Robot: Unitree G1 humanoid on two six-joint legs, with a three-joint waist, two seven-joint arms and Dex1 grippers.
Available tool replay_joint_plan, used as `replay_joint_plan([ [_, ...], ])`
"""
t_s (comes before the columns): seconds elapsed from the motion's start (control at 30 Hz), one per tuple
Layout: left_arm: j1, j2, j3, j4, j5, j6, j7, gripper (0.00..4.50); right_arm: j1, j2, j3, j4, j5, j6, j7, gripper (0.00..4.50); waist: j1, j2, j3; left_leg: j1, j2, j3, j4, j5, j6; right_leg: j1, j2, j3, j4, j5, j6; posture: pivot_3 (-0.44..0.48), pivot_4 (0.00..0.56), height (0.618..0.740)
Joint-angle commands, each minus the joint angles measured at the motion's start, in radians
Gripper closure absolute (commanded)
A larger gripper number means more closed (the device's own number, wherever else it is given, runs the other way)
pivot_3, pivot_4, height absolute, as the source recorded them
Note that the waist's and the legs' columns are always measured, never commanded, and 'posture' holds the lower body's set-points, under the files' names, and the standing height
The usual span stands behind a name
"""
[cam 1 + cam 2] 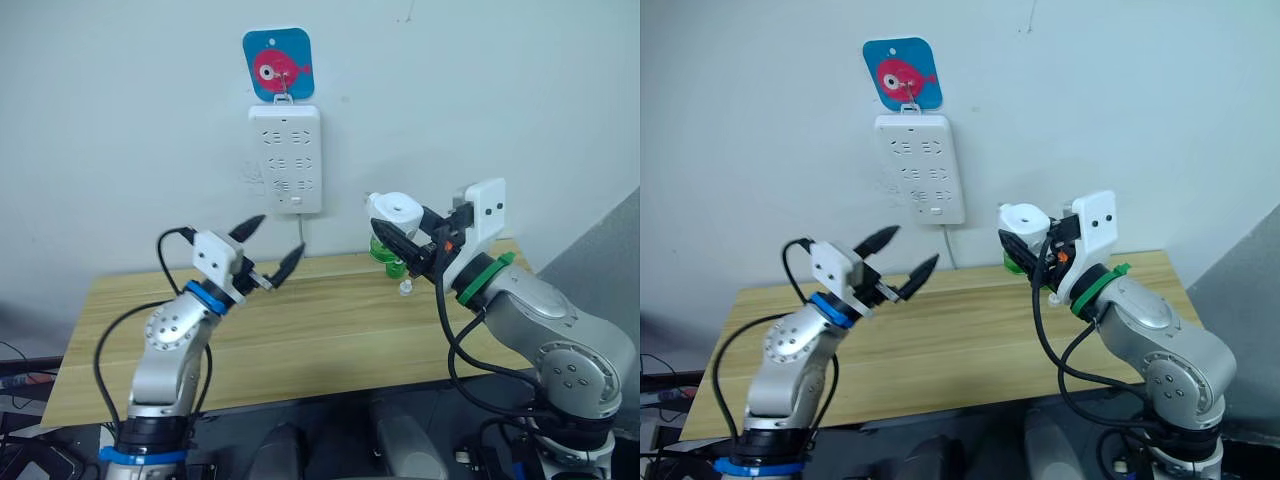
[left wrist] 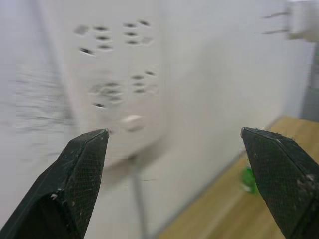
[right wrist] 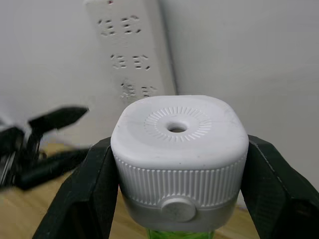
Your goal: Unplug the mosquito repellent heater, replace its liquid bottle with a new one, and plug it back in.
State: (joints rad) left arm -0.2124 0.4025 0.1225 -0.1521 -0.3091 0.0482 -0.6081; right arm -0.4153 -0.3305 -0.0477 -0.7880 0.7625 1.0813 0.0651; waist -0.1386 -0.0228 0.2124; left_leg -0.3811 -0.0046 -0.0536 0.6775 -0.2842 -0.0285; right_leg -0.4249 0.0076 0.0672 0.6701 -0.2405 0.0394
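The right jaws (image 1: 405,243) clamp the mosquito repellent heater (image 1: 393,210), held in the air above the tabletop (image 1: 330,330), at 4 o'clock from the wall power strip (image 1: 285,158). The left jaws (image 1: 268,250) hang spread wide, empty, at 6 o'clock below the strip.

Lighting: even, soft, casting faint shadows on my wall (image 1: 500,90). Left wrist view: power strip (image 2: 117,74) smearing with blur. Right wrist view: heater (image 3: 179,149) showing sharp, background softening.
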Motion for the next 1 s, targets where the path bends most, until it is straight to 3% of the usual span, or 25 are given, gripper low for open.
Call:
replay_joint_plan([
  [0.03, -0.063, 0.043, 0.033, 0.061, -0.016, -0.009, -0.03, 0.0, -0.025, -0.033, 0.047, -0.047, -0.033, -0.044, 0.034, 1.51, 0.001, 0.0, 0.0, 0.0, 0.0, 0.0, 0.0, 0.0, 0.0, 0.0, 0.0, -0.001, -0.001, 0.0, 0.0, -0.129, 0.183, 0.74],
  [0.33, -0.257, 0.061, 0.042, 0.305, -0.029, -0.028, -0.105, 0.0, -0.003, -0.047, 0.083, -0.049, -0.079, -0.08, 0.053, 1.51, 0.005, -0.001, 0.0, -0.004, -0.001, -0.001, -0.001, -0.002, 0.003, 0.0, -0.002, -0.002, -0.008, 0.004, -0.002, -0.143, 0.18, 0.74],
  [1.0, -0.519, 0.089, -0.002, 0.587, -0.037, 0.031, -0.355, 0.0, -0.023, -0.05, 0.083, -0.088, -0.063, -0.051, 0.051, 1.51, 0.015, -0.001, 0.0, -0.004, -0.002, -0.004, 0.0, -0.003, 0.004, 0.0, -0.008, -0.006, -0.007, 0.004, -0.002, -0.165, 0.174, 0.74],
])
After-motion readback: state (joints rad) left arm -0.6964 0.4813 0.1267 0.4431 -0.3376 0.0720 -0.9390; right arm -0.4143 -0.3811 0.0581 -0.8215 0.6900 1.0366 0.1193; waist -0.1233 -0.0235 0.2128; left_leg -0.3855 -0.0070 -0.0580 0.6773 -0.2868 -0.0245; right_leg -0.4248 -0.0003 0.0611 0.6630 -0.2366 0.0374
